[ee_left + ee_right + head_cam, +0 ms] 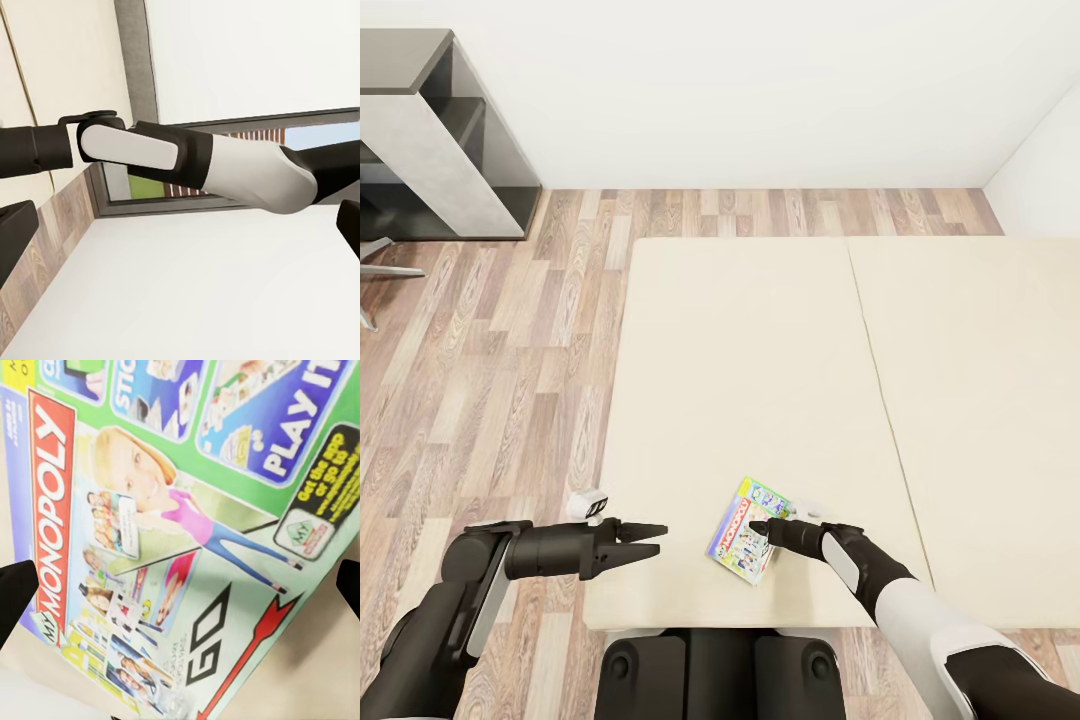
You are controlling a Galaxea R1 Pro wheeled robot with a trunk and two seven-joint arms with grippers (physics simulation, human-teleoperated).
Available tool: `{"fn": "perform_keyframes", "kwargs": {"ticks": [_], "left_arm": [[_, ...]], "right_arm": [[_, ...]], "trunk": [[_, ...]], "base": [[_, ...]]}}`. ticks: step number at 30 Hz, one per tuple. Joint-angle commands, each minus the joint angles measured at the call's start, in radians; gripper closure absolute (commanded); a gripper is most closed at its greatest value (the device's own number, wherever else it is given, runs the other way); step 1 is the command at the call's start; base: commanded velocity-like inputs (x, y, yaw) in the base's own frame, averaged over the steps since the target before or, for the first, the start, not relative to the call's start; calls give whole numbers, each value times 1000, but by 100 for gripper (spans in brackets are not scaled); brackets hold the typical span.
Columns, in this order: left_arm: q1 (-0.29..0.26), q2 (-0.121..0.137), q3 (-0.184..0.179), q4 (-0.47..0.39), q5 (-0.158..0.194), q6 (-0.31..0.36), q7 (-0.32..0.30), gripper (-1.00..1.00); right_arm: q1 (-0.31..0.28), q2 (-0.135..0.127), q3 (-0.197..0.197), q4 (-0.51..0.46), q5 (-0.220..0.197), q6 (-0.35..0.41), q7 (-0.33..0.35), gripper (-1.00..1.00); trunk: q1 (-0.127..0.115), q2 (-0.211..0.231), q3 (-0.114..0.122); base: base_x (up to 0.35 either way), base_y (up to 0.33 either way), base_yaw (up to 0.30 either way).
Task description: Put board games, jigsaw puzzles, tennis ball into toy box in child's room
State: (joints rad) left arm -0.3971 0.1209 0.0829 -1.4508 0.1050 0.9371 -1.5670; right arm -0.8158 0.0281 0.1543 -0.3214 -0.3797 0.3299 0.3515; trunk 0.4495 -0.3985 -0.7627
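One board game [750, 530], a green-edged "My Monopoly" box with a red banner, lies flat near the front edge of the beige bed [760, 350]. My right gripper [765, 527] hovers just over the box's right side, pointing left. In the right wrist view the box [187, 532] lies close below, and the gripper [180, 589] is open, with a black fingertip [15, 596] at each side of it. My left gripper [658, 538] is open over the bed's front left corner, holding nothing. Its view looks across at my right arm [187, 157].
A grey open shelf unit [440, 130] stands against the white wall at the far left. Metal chair legs [380, 265] show on the wood-plank floor beside it. The small white object [588, 505] at the bed's left edge is the camera on my left wrist.
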Motion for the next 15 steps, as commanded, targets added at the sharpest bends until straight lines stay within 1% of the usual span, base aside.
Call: {"fn": "perform_keyframes", "kwargs": {"ticks": [1, 15], "left_arm": [[0, 0, 0, 0, 0, 11, -4, -100], [0, 2, 1, 0, 0, 11, -4, -100]], "right_arm": [[0, 0, 4, -1, -5, 4, 0, -100], [0, 0, 4, -1, -5, 4, 0, -100]], "trunk": [[1, -1, -1], [1, -1, -1]], "base": [[0, 0, 0], [0, 0, 0]]}}
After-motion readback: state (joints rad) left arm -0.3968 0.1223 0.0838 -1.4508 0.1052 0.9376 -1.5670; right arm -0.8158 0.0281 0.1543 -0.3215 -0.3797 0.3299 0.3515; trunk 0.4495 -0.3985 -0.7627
